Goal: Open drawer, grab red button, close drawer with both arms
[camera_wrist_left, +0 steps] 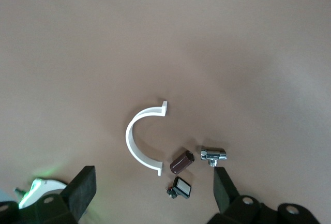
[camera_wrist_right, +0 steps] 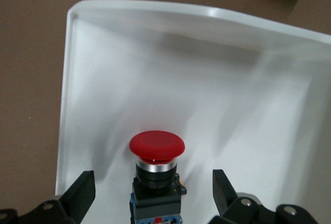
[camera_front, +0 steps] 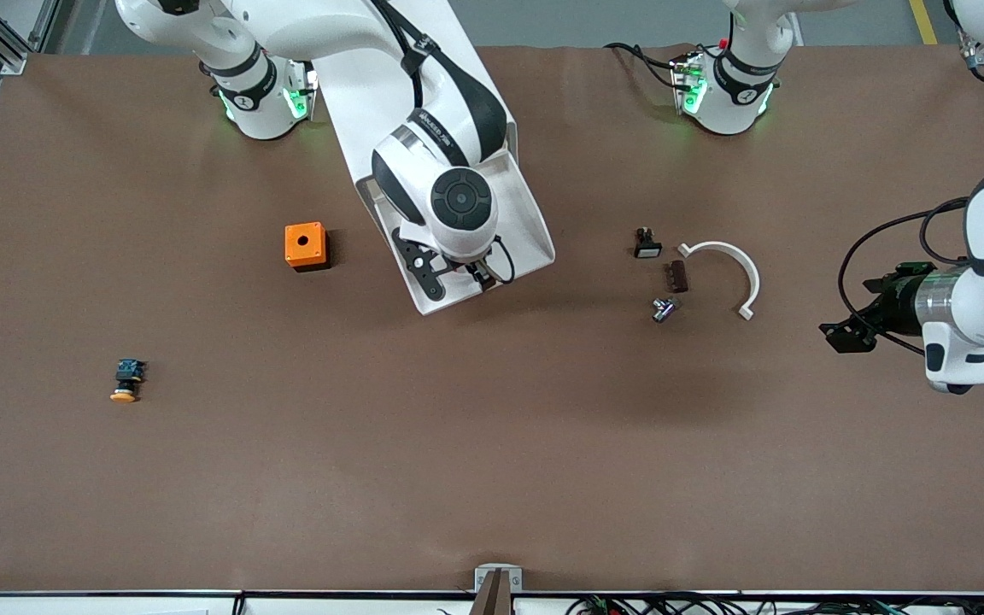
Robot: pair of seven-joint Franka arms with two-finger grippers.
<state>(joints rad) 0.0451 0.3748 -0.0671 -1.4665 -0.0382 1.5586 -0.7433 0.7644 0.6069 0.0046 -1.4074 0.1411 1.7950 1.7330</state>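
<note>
The drawer (camera_front: 535,224) stands pulled out of the white cabinet (camera_front: 360,98), toward the front camera. Its rim (camera_wrist_right: 66,105) and white floor fill the right wrist view. In the drawer lies the button (camera_wrist_right: 156,145), with a red cap and a black-and-blue body. My right gripper (camera_front: 451,272) hangs over the drawer and hides the button in the front view. It is open (camera_wrist_right: 153,188), one finger on each side of the button's body, not touching it. My left gripper (camera_front: 844,335) is moving, open (camera_wrist_left: 155,185), above the table at the left arm's end, holding nothing.
An orange box with a hole (camera_front: 305,246) sits beside the drawer toward the right arm's end. A yellow-capped button (camera_front: 126,382) lies nearer the camera. Toward the left arm's end lie a white half ring (camera_front: 735,265), a brown piece (camera_front: 676,276), a chrome fitting (camera_front: 663,309) and a small black switch (camera_front: 647,243).
</note>
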